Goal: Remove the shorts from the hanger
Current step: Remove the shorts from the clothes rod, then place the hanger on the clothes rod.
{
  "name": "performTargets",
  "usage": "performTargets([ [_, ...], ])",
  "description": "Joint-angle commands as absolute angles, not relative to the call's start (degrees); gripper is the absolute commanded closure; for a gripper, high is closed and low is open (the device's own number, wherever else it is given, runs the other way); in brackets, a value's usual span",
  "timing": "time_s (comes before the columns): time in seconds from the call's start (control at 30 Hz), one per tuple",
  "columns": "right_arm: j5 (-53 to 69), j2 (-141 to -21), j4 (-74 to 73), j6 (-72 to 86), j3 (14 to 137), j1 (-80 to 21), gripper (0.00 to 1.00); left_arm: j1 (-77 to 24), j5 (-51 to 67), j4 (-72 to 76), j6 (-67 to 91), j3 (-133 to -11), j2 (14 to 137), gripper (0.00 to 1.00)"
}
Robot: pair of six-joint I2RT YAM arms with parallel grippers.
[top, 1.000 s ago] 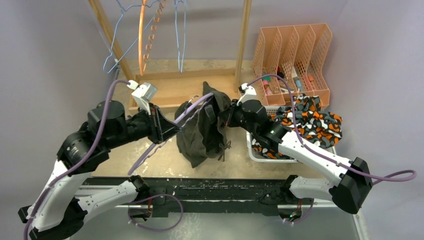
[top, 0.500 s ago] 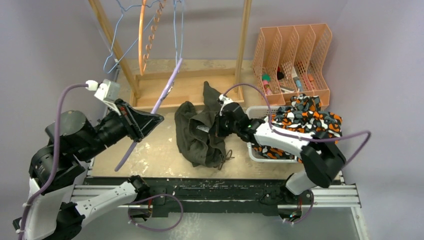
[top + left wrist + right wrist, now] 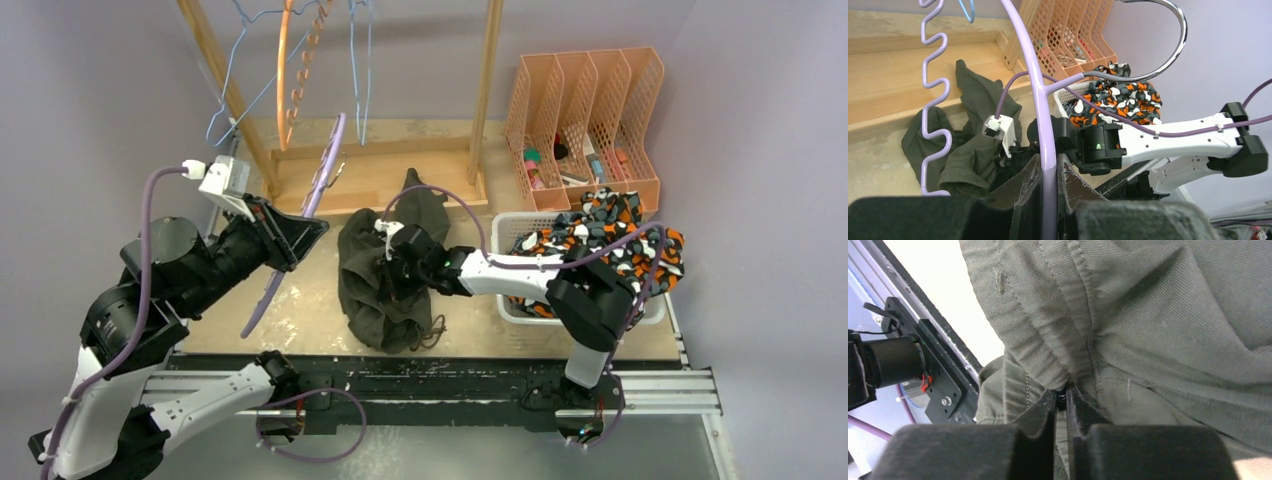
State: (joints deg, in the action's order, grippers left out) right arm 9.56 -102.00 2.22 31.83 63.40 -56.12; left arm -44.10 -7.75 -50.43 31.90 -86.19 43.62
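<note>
The olive-green shorts (image 3: 375, 285) lie bunched on the table's middle, off the hanger; they show in the left wrist view (image 3: 965, 150) and fill the right wrist view (image 3: 1128, 325). My right gripper (image 3: 395, 262) is shut on a fold of them by the waistband (image 3: 1062, 392). My left gripper (image 3: 305, 232) is shut on a lilac hanger (image 3: 318, 190), held up left of the shorts; its bar (image 3: 1040, 115) runs between the jaws. The orange-black-white camo shorts (image 3: 610, 245) lie in a white basket (image 3: 520, 310). The black and navy pairs are out of view.
A wooden rack (image 3: 375, 165) stands at the back with blue (image 3: 358, 70) and orange (image 3: 285, 75) hangers on its rail. A peach file organiser (image 3: 590, 110) stands at the back right, behind the basket.
My left gripper has pulled the lilac hanger out of the shorts and lifted it leftward. My right gripper has carried the olive-green shorts leftward and down onto the table.
</note>
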Motion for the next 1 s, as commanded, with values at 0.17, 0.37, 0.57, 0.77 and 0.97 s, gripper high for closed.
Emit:
performTargets([
  [0.17, 1.24, -84.10, 2.95, 35.20, 59.89, -56.69, 0.68, -43.99, -6.56, -40.18, 33.37, -80.17, 42.02, 1.00],
  [0.37, -4.11, -71.23, 4.25, 39.47, 54.63, -56.71, 0.51, -43.96, -2.62, -35.59, 35.25, -76.19, 43.17, 1.00],
  [0.57, -4.73, -58.44, 11.62, 44.87, 48.59, -56.75, 0.48, -43.95, 3.25, -29.78, 38.40, -71.44, 44.48, 1.00],
  [0.77, -4.73, -47.73, 27.50, 48.20, 40.68, -56.74, 0.45, -43.97, 7.94, -25.56, 40.36, -67.81, 45.81, 1.00],
  [0.97, -4.29, -45.31, 34.38, 53.70, 38.21, -56.69, 0.44, -44.02, 17.52, -17.49, 45.06, -64.66, 49.61, 1.00],
])
